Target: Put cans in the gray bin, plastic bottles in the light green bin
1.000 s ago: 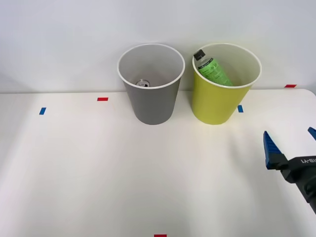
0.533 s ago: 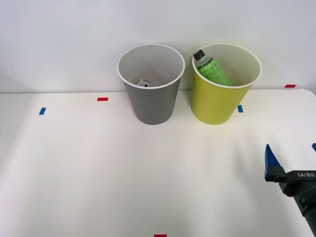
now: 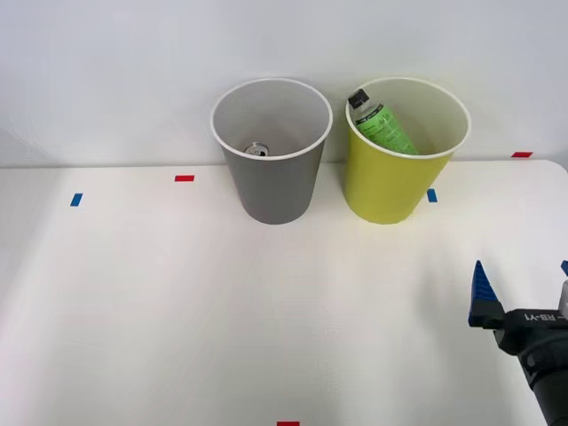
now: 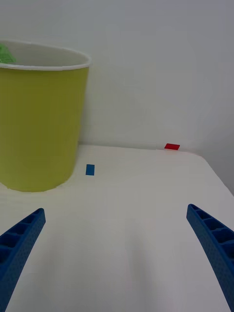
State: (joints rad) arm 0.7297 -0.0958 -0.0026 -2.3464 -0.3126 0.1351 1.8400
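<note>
The gray bin [image 3: 273,186] stands at the back of the white table, and the can's silvery top [image 3: 257,149] shows at its bottom. To its right stands the light green bin [image 3: 390,186] [image 4: 41,122]. A green plastic bottle [image 3: 383,126] [image 4: 6,52] with a black cap leans inside it, cap up toward the left rim. My right gripper [image 3: 522,268] [image 4: 115,210] hovers over the table at the front right, well short of the light green bin. It is open, with nothing between its blue fingers [image 4: 22,234].
Small tape marks lie on the table: red ones [image 3: 185,178] [image 3: 522,154] [image 4: 171,146] [image 3: 287,423] and blue ones [image 3: 76,200] [image 3: 431,195] [image 4: 90,169]. A white wall rises just behind the bins. The table's right edge [image 3: 561,173] is near my arm.
My right gripper has drawn back toward the table's front edge and slightly left, staying open. The bins, the can and the bottle have not moved.
</note>
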